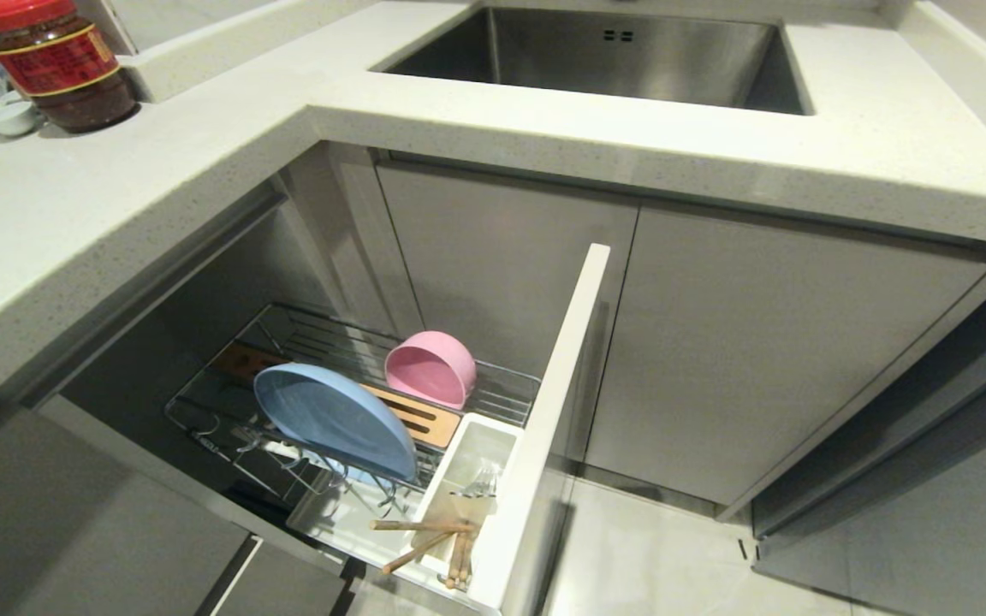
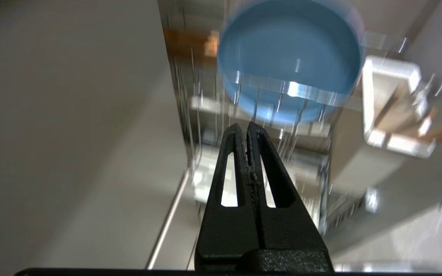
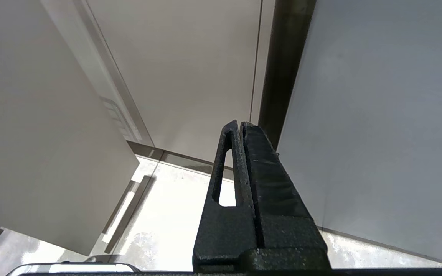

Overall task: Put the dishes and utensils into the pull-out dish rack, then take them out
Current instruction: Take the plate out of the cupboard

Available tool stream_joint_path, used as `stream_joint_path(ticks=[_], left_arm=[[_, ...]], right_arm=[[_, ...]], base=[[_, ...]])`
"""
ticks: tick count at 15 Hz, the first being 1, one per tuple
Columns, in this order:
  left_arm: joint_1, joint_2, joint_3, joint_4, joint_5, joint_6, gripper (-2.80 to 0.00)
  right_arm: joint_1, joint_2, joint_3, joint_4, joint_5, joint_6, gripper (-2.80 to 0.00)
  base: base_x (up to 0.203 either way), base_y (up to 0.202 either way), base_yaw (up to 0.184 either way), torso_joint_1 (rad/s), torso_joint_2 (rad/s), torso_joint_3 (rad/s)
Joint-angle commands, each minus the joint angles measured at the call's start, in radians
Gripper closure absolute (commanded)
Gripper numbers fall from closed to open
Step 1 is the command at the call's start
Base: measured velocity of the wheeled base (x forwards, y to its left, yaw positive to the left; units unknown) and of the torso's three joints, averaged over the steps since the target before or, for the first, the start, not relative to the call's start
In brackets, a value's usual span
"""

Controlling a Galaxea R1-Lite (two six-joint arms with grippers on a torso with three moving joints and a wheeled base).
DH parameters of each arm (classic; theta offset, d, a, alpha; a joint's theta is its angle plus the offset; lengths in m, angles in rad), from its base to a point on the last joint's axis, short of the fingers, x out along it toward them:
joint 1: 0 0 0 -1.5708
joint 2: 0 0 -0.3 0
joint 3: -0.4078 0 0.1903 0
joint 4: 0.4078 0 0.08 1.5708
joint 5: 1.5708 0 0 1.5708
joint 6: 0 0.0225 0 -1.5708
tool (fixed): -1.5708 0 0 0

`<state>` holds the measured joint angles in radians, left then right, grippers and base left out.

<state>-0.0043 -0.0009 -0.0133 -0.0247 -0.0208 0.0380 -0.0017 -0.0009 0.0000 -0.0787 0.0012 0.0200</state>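
The left gripper (image 2: 247, 128) has its jaws pressed together, holding nothing. Just ahead of them the blue plate (image 2: 290, 57) stands on edge in the dish rack (image 1: 493, 385). It looks hard, smooth, maybe slippery; pinching its top rim seems best.

A chrome wire pull-out dish rack (image 1: 506, 395) stands drawn out from under the counter, its white cabinet front (image 1: 555, 402) along its right side. A wide light-blue plate (image 1: 332, 419) stands on edge, tilted, in the near-left prongs. A deep pink bowl (image 1: 430, 368) lies on its side farther back, beside a slotted light-wood board (image 1: 424, 421). Wooden chopsticks (image 1: 424, 541) and silver cutlery (image 1: 478, 484) sit in the white utensil bin (image 1: 459, 462) at the near right.
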Motion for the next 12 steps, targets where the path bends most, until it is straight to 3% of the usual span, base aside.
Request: stream_joint_path(ticks=[1, 12], left_arm=[[0.0, 0.001, 0.025, 0.006, -0.001, 0.005, 0.0], [0.0, 0.001, 0.026, -0.001, 0.004, -0.015, 0.0]], right_arm=[[0.0, -0.001, 0.026, 0.0, 0.0, 0.0, 0.0], [0.0, -0.001, 0.026, -0.001, 0.0, 0.0, 0.0]], base=[[0.0, 0.0, 0.0, 0.0, 0.0, 0.0], [0.0, 0.0, 0.0, 0.0, 0.0, 0.0]])
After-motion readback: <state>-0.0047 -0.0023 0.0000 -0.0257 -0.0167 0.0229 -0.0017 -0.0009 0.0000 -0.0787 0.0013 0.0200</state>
